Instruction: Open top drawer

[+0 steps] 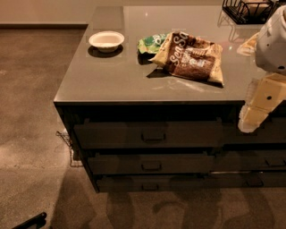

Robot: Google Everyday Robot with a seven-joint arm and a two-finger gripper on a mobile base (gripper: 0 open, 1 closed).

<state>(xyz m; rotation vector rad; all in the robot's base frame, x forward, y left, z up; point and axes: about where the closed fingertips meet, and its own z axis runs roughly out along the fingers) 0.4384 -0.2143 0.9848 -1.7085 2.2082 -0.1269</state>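
The top drawer [147,133] is a wide, shallow dark-grey front just under the counter top, with a small bar pull [153,137] at its centre. A dark shadowed gap lies between its upper edge and the counter edge. My gripper [251,120], beige below a white arm housing [273,42], hangs at the right edge of the view. It is higher than the top drawer's front, well to the right of the pull and apart from it.
Two similar drawers [151,164] sit lower. The grey counter top [111,76] carries a white bowl [106,40], a brown snack bag [192,56], a green bag [152,43] and a black wire basket [248,10]. Brown floor [31,112] spreads to the left.
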